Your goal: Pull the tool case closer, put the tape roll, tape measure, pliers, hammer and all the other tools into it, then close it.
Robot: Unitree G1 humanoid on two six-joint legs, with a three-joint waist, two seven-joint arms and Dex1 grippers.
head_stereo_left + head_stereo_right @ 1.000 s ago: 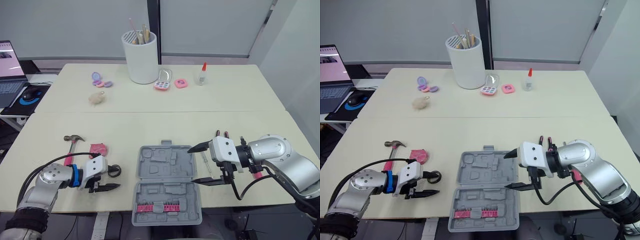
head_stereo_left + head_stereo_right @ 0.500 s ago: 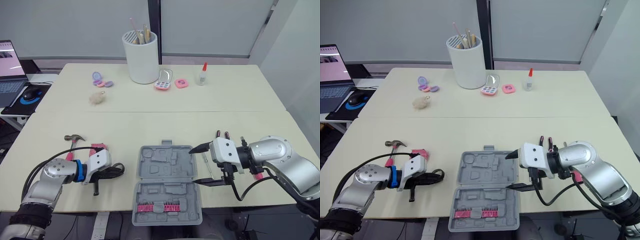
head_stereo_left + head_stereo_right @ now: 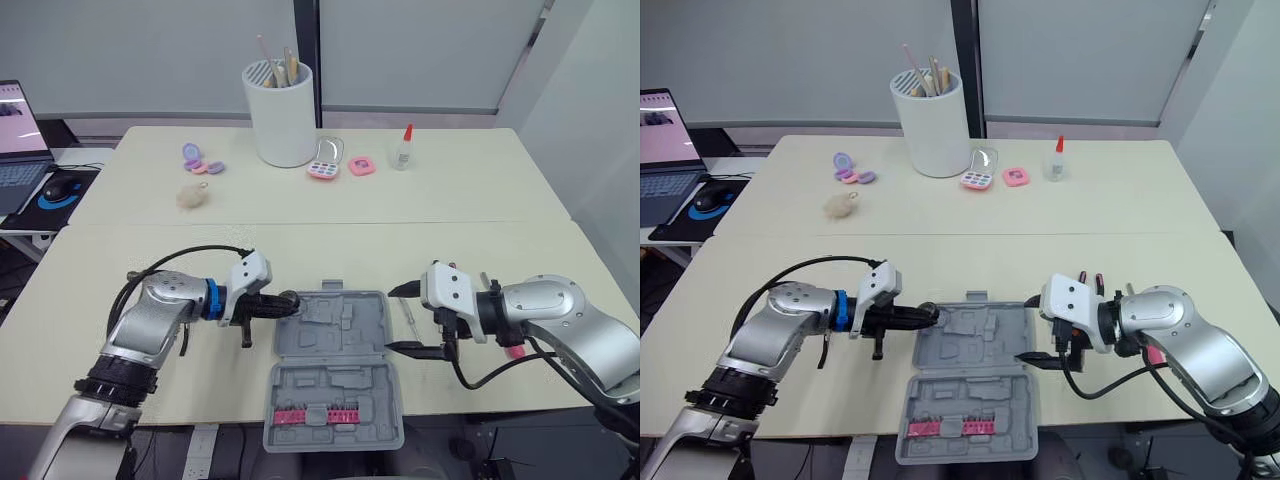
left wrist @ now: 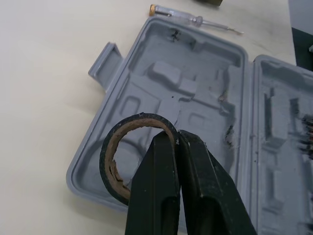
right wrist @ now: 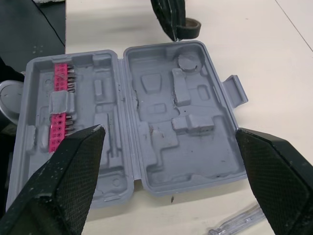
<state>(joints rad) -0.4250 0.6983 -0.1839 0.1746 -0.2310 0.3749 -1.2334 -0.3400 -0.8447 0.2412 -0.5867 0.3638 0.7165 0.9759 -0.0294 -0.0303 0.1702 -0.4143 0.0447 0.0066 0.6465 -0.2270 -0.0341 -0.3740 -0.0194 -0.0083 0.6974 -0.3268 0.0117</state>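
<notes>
tool case (image 3: 338, 385): nearest thing, lying open and flat in the middle. its near lip looks like it hangs a bit past the surface (image 3: 480, 230) edge, so i'd go easy pushing down on that half.
bit row (image 3: 318, 414): pink strip already sitting in the near half.
tape roll (image 4: 138, 119): held up over the left corner of the case's far half, not touching the plastic as far as i can tell.
how it handles: my guess is light and stiff, dark tape on a cardboard core. pinching through the ring wall is the way to go. it shouldn't squash, but it could swing or roll once let go.
left claw (image 4: 177, 138): clenched on the roll's wall, one finger inside the ring and one outside.
round pocket (image 5: 188, 61): moulded into that same corner, probably where the roll goes.
right claw (image 3: 390, 320): spread wide, holding nothing, just beside the case's right side.
screwdriver (image 4: 195, 19): on the surface right next to the case's right edge, thin and slippery looking.
pliers (image 3: 1099, 281): pink handle tips poke out behind the right wrist. can't see the rest.
open room: loads of bare surface beyond the case, so the tight spots are the near edge and the gap by the screwdriver.
far end: white tub (image 3: 285, 120) and glue bottle (image 3: 404, 148), well apart from all this.
</notes>
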